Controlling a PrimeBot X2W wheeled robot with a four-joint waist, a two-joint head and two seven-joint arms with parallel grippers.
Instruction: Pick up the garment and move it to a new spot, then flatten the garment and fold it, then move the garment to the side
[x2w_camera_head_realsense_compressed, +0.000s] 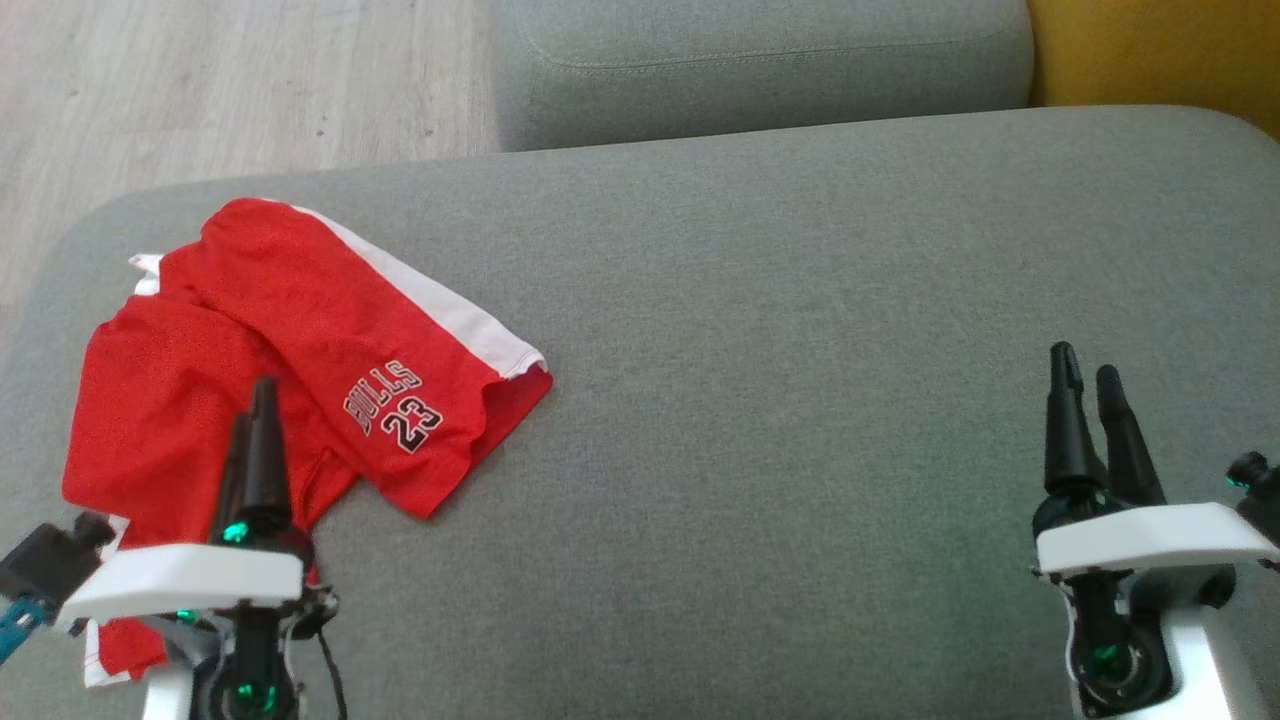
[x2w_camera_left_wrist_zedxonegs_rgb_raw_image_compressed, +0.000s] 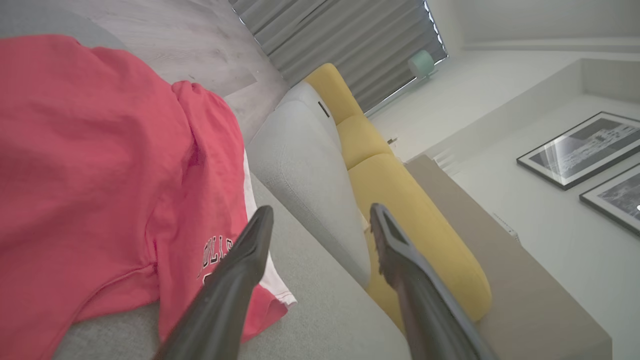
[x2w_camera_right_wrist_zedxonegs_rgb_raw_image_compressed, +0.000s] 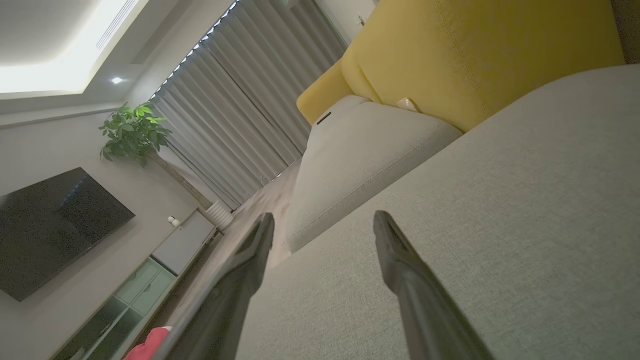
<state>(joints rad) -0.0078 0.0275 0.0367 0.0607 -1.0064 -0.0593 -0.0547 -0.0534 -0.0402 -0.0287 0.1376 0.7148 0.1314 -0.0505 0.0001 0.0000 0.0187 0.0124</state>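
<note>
The crumpled red mesh shorts (x2w_camera_head_realsense_compressed: 300, 330) lie at 9 o'clock on the grey fabric sofa seat (x2w_camera_head_realsense_compressed: 800, 350). The left gripper (x2w_camera_head_realsense_compressed: 252, 405) hangs over them, the right gripper (x2w_camera_head_realsense_compressed: 1085, 362) at 4 o'clock; both jaws open, empty. Better to pinch a thick fold.

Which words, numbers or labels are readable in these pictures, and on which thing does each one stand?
"BULLS": on the red garment, head view.
"23": next to it, on the same garment.
Small dark tag on the grey cushion, left wrist view: too small to read.
</note>
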